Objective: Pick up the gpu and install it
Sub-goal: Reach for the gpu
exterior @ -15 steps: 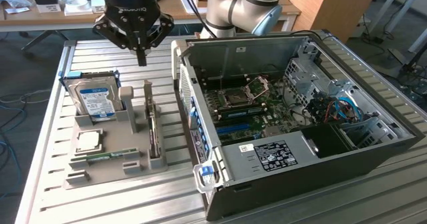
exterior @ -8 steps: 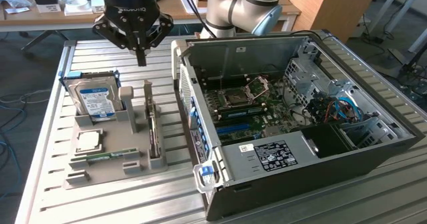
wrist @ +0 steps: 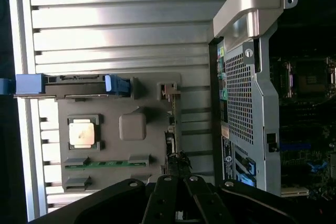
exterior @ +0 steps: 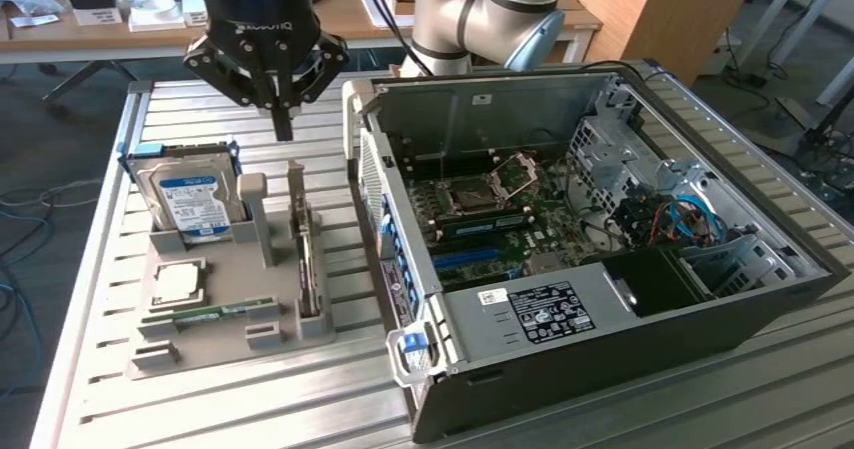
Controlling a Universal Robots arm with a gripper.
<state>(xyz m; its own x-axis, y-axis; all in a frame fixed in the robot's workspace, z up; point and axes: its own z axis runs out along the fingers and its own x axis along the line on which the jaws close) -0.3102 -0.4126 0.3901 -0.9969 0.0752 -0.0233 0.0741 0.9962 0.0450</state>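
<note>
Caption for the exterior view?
Black gripper, jaws shut, hovers above thin gpu circuit card standing edge-on in grey plastic tray beside open black computer case.

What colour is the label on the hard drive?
Blue and white label, best in exterior view.

The arm (exterior: 467,14) is silver-grey, with rounded tubular joints and a bluish band. Black cables (exterior: 378,9) trail beside it. The gripper (exterior: 283,129) is matt black (white lettering, a small blue light above), with hinged linkages.
</note>
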